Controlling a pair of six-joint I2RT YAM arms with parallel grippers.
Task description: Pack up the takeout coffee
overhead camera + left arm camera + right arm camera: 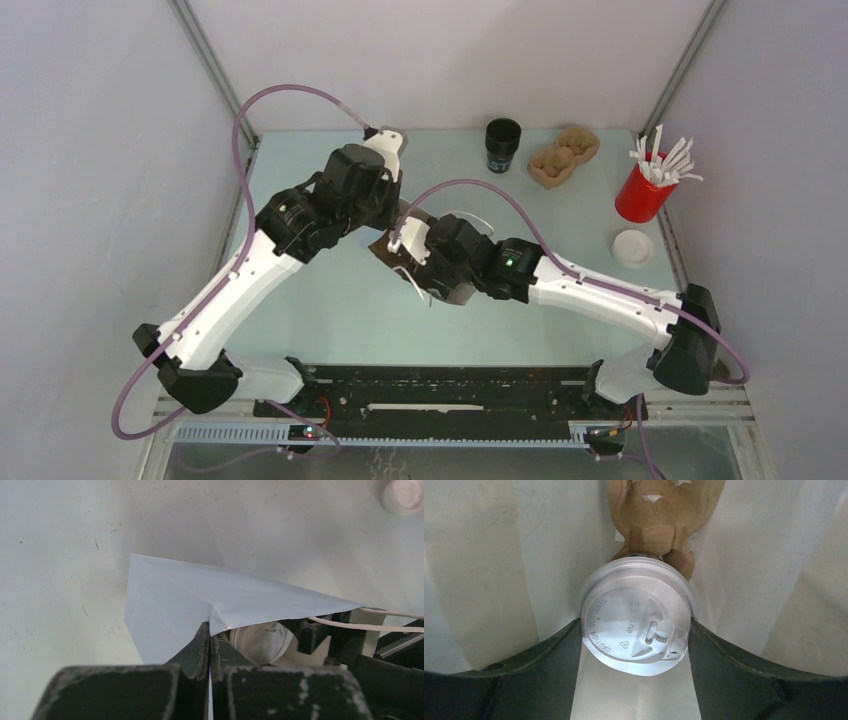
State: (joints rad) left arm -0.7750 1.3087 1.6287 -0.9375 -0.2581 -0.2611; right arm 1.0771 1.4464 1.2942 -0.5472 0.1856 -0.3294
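Observation:
The takeout coffee (624, 610) shows its white domed lid from above, deep inside a white paper bag (774, 555); the black cup below is hidden. My right gripper (634, 623) reaches into the bag, and both fingers press the lid's rim. A brown cardboard carrier (656, 525) lies in the bag just beyond the cup. My left gripper (210, 630) is shut on the bag's upper edge (200, 590), with the lid (260, 640) visible under the paper. In the top view both wrists meet mid-table over the bag, which is mostly hidden.
At the back of the table stand a lidless black cup (503, 145) and a brown moulded carrier (563, 157). A red cup of white sticks (645, 190) and a loose white lid (632, 246) sit near the right edge.

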